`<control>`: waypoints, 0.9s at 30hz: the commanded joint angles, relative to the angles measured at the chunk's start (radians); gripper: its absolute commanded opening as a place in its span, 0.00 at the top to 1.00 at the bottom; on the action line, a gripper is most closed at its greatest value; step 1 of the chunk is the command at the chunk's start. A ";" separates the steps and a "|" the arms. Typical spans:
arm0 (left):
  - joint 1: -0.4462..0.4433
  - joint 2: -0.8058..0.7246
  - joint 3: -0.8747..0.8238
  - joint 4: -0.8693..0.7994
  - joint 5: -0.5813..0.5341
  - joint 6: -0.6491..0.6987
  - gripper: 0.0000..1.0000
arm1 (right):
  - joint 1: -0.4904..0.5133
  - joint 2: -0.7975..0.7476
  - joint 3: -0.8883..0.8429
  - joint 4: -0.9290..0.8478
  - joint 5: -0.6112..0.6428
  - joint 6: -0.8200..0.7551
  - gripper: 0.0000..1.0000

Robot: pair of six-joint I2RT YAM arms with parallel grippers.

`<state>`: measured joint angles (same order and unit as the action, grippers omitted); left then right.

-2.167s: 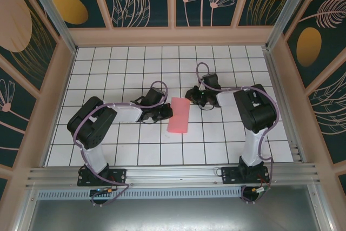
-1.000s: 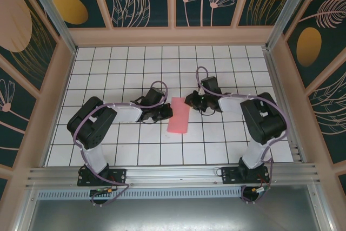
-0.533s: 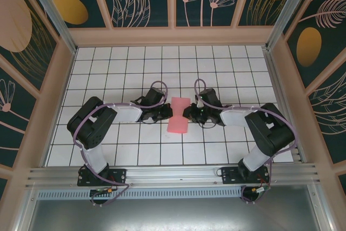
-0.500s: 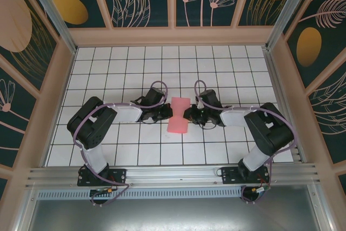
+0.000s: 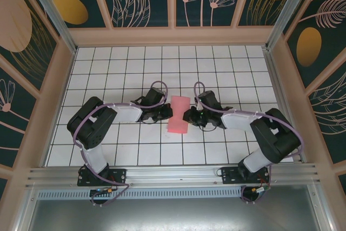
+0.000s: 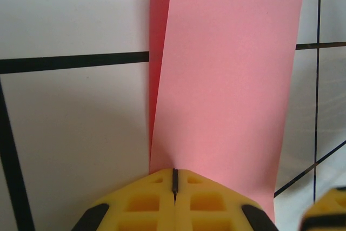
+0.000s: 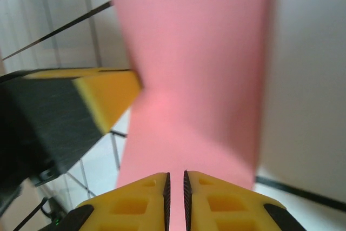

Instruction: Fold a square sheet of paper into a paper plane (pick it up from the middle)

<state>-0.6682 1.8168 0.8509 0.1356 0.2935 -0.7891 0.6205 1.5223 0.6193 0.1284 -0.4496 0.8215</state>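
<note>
Paper (image 5: pixel 177 125) pink, plain; table (image 5: pixel 108 68) white w/ blk grid; L end effector (image 6: pixel 174 172) yellow.

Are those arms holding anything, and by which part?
The folded pink paper: left fingers pinch the middle of its left long edge, right fingers hold nothing.

Your right gripper (image 5: pixel 185 116) moved from the 1 o'clock corner of the sheet of paper (image 5: pixel 177 125) to its 3 o'clock edge and now is part open; the elbow swung toward 4 o'clock.
</note>
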 commanded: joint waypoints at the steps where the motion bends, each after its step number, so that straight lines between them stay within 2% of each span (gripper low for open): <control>1: -0.005 0.024 -0.032 -0.135 -0.046 0.014 1.00 | 0.035 -0.019 -0.023 0.040 -0.026 0.036 0.81; 9: -0.005 0.023 -0.033 -0.137 -0.049 0.017 1.00 | 0.064 0.022 -0.133 0.106 -0.030 0.077 0.81; 18: -0.004 0.027 -0.029 -0.142 -0.054 0.015 1.00 | 0.067 -0.058 -0.123 -0.057 0.001 0.018 0.81; 23: -0.004 0.032 -0.026 -0.139 -0.050 0.016 1.00 | 0.072 -0.106 -0.117 -0.003 -0.029 0.041 0.80; 27: -0.005 0.033 -0.029 -0.137 -0.050 0.016 1.00 | 0.080 -0.079 -0.118 0.086 -0.047 0.076 0.79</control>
<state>-0.6689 1.8164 0.8509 0.1345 0.2897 -0.7891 0.6880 1.4353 0.4900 0.1547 -0.4732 0.8745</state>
